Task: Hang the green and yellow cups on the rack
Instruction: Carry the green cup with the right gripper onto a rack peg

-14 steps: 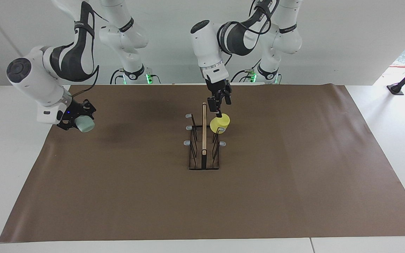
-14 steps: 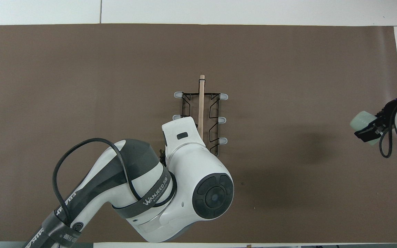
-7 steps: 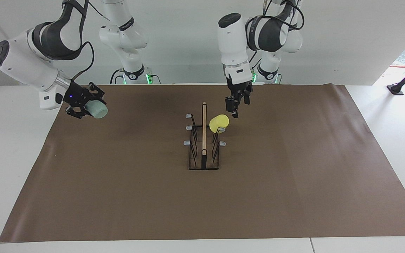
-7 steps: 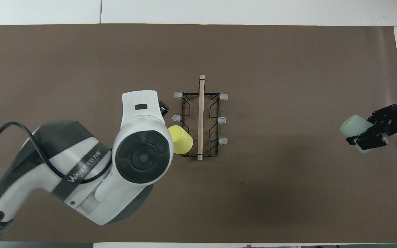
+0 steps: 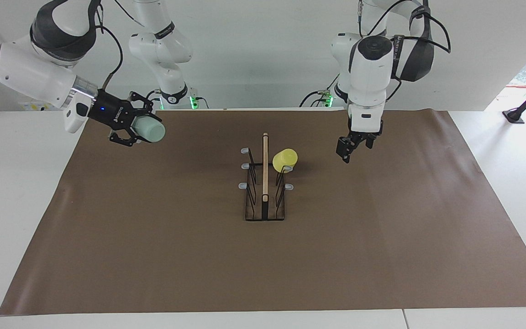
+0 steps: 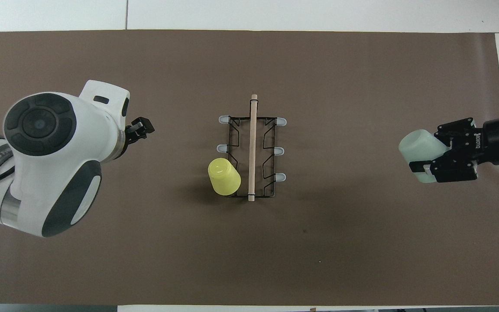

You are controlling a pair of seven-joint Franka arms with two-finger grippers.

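Note:
A black wire rack [image 5: 265, 201] [image 6: 271, 160] with a wooden centre bar stands mid-table. The yellow cup [image 5: 285, 159] [image 6: 224, 176] hangs upside down on the prong nearest the robots, on the left arm's side of the rack. My left gripper [image 5: 346, 153] [image 6: 143, 128] hovers open and empty over the mat, well apart from the yellow cup toward the left arm's end. My right gripper [image 5: 140, 130] [image 6: 429, 158] is shut on the pale green cup [image 5: 152, 130] [image 6: 415, 148], held on its side in the air over the mat toward the right arm's end.
A brown mat [image 5: 381, 237] [image 6: 102, 56] covers most of the white table [image 5: 16, 192]. A black stand with cables [image 5: 516, 114] sits off the mat at the left arm's end.
My left gripper has drawn away from the yellow cup toward its own end; the cup stays on its prong. My right gripper has carried the green cup higher and closer to the rack.

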